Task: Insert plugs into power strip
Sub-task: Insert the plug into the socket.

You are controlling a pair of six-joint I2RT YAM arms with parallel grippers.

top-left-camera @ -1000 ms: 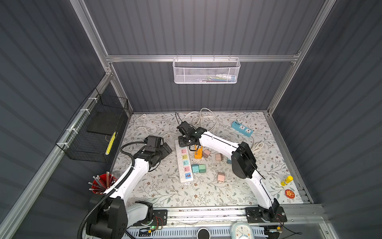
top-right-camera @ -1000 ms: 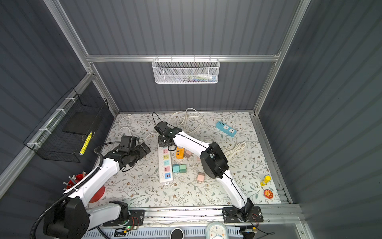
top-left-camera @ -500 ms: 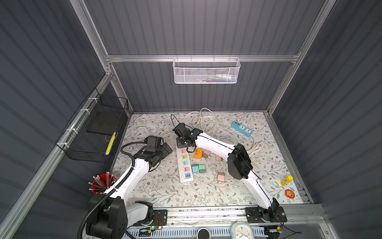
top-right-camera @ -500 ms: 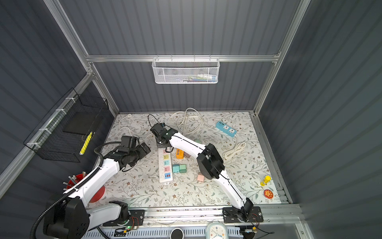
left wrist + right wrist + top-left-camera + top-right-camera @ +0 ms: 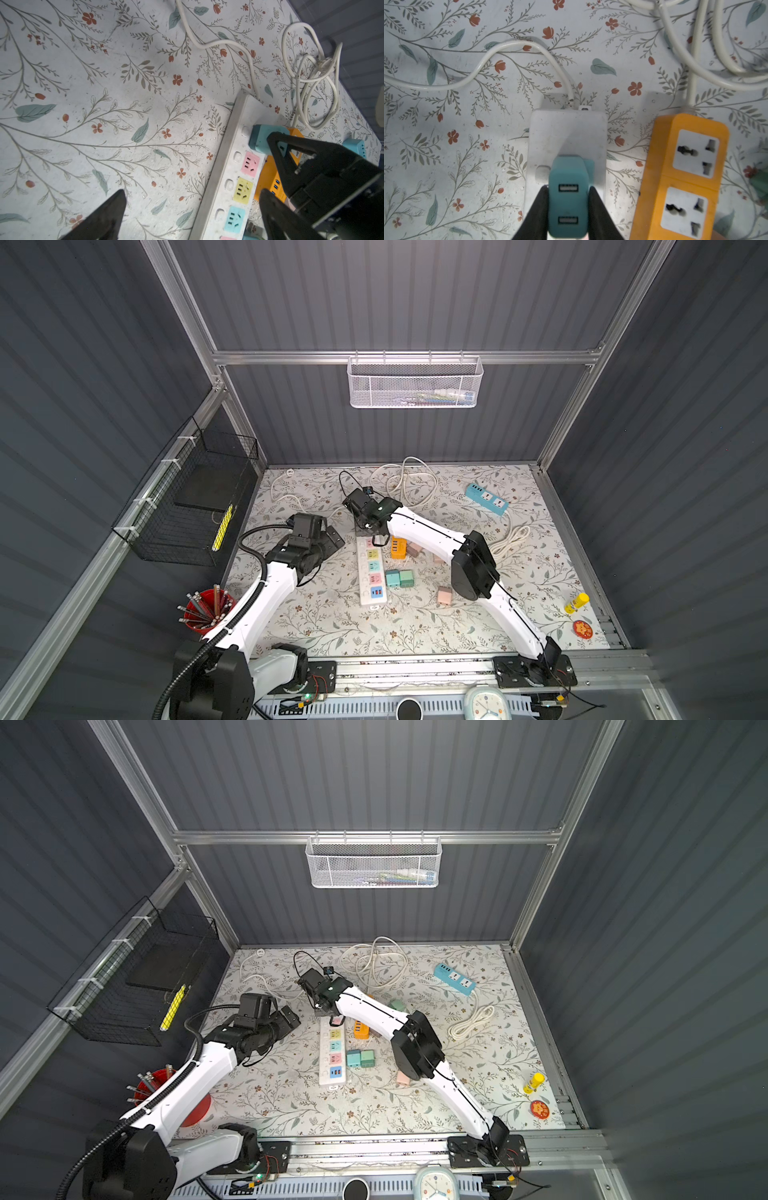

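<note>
- Teal plug (image 5: pixel 568 172) – USB face up, long axis along the white strip (image 5: pixel 566 128), at its cord-end socket.
- Right claw (image 5: pixel 568 189) clamped on its sides; arm stretched far, wrist turned down.
- Left claw (image 5: pixel 192 193) spread wide beside the strip, above the surface (image 5: pixel 104 83).
- Both top views hide the plug – the wrist views show it.

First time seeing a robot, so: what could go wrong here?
The teal plug in the right gripper hides its prongs; they may miss the slots. The open left gripper is not holding the white power strip, so pushing may slide it. The orange power strip lies close; a finger could bump it.
</note>
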